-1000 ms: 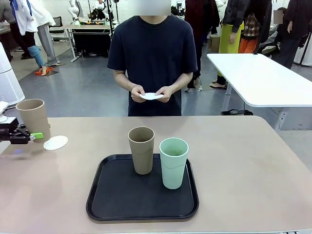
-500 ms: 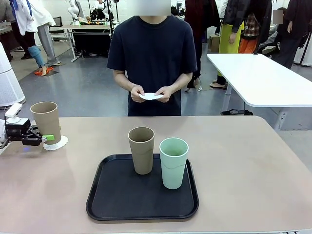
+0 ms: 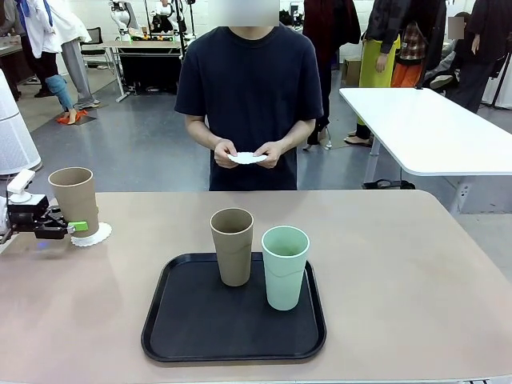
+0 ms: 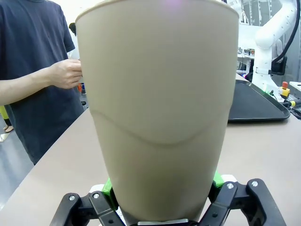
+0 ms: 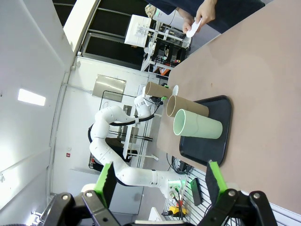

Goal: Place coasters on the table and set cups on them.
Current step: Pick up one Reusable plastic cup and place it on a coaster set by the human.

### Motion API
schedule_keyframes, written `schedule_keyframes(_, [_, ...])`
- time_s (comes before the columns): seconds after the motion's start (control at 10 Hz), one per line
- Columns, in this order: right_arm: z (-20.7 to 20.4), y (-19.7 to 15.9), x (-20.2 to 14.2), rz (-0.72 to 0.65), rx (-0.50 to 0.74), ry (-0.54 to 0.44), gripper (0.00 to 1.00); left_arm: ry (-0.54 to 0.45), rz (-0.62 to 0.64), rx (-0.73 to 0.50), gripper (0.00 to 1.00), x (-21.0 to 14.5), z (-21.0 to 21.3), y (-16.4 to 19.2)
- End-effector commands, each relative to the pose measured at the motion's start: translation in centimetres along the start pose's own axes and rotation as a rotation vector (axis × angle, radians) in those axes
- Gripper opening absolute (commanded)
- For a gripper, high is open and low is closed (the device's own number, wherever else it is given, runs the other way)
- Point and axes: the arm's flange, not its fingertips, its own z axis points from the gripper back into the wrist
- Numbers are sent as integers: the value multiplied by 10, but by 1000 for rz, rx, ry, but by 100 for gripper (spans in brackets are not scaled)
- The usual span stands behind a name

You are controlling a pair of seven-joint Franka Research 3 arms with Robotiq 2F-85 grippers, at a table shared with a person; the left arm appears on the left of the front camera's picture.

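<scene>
Tan cup (image 3: 74, 196) inside left end effector (image 3: 74, 227)

Here's the wide beige-tan matte table with rounded corners (image 3: 400, 264), stretching right across; a black rectangular tray with a raised rim (image 3: 200, 324) sits on it near the front edge, about centre; a small round white lacy paper doily (image 3: 102, 234) lies flat at the far left, well apart from the tray.

You can pass over the bare beige-tan matte tabletop (image 3: 416, 272) at frame right. A black rectangular tray (image 3: 192, 328) holding two tall matte tumblers (image 3: 232, 248) blocks lower centre, and a third tan tumbler (image 3: 74, 196) stands far left.
</scene>
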Motion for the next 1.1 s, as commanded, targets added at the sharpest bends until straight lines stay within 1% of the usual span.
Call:
schedule_keyframes(0.0, [-2, 0, 1, -4, 6, -13, 100, 0, 0, 0, 78, 0, 0, 0])
schedule_keyframes(0.2, [-2, 0, 1, -4, 6, -13, 100, -53, -6, -39, 78, -5, -1, 8])
schedule_keyframes(0.3, [-2, 0, 1, -4, 6, -13, 100, -71, -17, -33, 78, -8, 1, 6])
schedule_keyframes(1.0, [-2, 0, 1, -4, 6, -13, 100, -87, -16, -16, 78, -25, 4, 27])
